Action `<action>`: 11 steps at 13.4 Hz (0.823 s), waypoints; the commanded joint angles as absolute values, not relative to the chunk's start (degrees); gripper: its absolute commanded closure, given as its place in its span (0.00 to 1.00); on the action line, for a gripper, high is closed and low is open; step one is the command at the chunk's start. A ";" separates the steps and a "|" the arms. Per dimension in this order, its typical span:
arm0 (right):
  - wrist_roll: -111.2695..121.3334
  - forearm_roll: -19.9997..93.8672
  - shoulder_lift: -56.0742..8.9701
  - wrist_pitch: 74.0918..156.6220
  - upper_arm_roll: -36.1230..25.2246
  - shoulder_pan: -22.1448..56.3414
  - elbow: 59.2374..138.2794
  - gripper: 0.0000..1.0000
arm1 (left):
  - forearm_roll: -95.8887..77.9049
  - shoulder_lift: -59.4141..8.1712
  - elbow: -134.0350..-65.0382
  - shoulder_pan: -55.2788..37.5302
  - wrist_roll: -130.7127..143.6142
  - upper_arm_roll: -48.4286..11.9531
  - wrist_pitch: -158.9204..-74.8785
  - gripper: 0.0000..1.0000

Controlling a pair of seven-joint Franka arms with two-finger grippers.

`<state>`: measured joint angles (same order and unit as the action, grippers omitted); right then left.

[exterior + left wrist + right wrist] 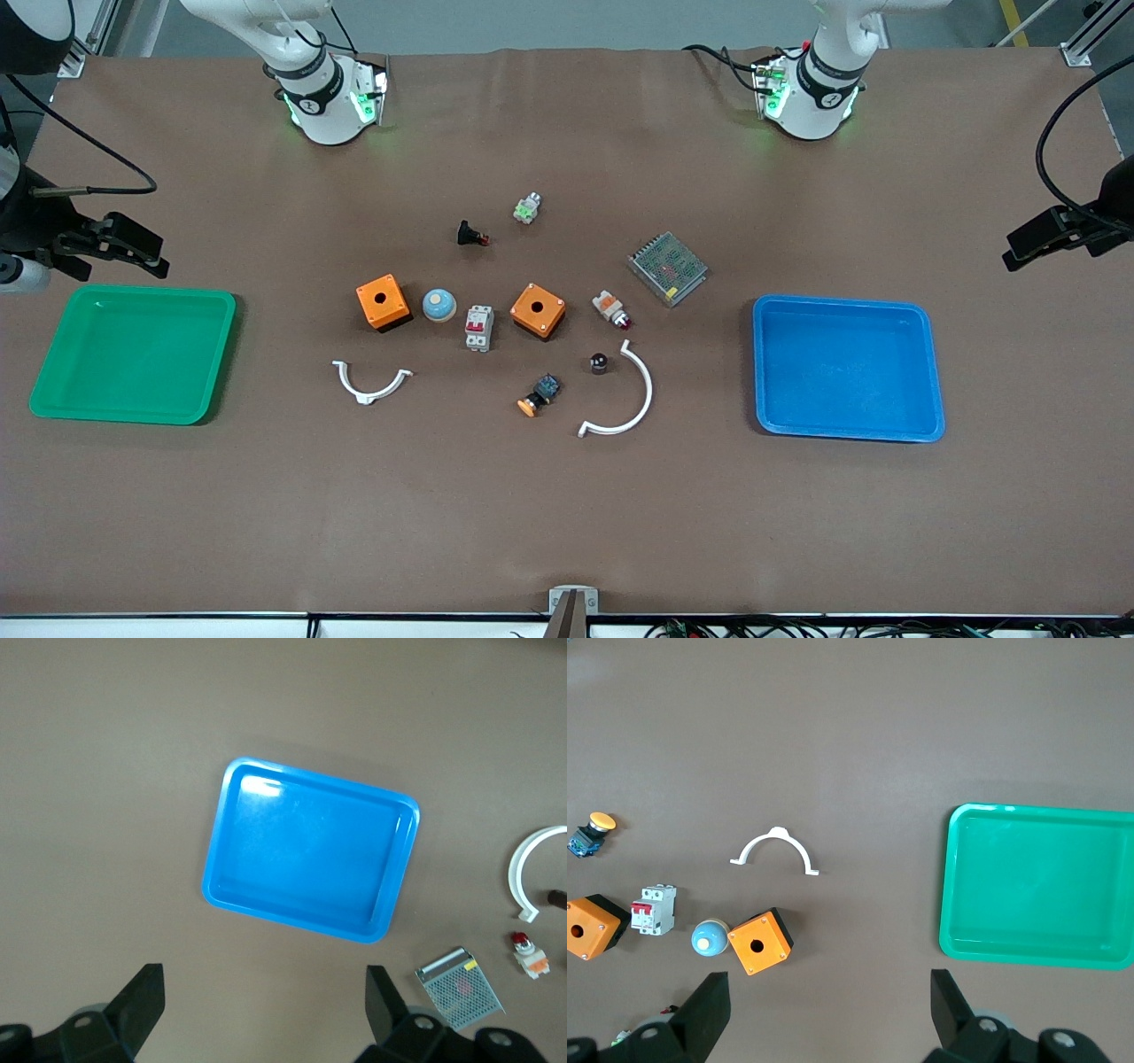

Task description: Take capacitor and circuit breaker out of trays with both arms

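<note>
Lying flat on the brown table, the breaker [479,328] is being flanked by a blue-domed part [438,305] at its ten o'clock and an orange box [538,310] at its two o'clock, close to both but touching neither. Its long axis is being shown running roughly twelve to six in the front view, red levers up. Open table is being left at its six o'clock.

The capacitor [599,362] is being cradled inside the curve of the large white arc [620,399], apart from it, with the pale spot turned upward; which way its axis points cannot be told. An orange-capped button [539,396] is being seen at its eight o'clock and a white-orange part [611,309] at its twelve.

The left gripper [264,1010] is being held over the table beside the blue tray [301,926], fingers [142,1001] spread wide with nothing between them. The right gripper [828,1010] is being held likewise beside the green tray [948,904], fingers [950,1005] apart and holding nothing. The right arm is waiting while the left is moving, and their upper parts are being cut off by the front view's edges.
</note>
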<state>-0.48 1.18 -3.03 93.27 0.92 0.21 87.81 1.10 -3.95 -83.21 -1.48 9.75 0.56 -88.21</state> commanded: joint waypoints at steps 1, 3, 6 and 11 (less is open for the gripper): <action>-0.79 0.70 -3.52 92.46 1.41 -0.44 86.48 0.00 | 0.18 0.26 -87.62 2.02 8.97 -3.51 -88.51 0.00; -0.79 0.62 -3.52 92.46 1.32 -0.44 86.31 0.00 | 0.18 0.61 -87.80 2.02 8.96 -3.78 -87.81 0.00; -0.79 0.70 -3.52 92.29 1.23 -0.70 85.09 0.00 | 0.18 1.32 -87.80 2.11 8.35 -3.69 -87.28 0.00; -0.61 0.00 -3.43 92.20 1.14 -0.61 84.11 0.00 | 0.35 0.97 -87.01 1.93 7.65 -5.71 -84.91 0.00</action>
<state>-0.49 0.85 -3.05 93.01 0.69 0.01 85.66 0.97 -0.13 -86.76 0.94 8.99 -4.61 -86.40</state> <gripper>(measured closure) 0.000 0.000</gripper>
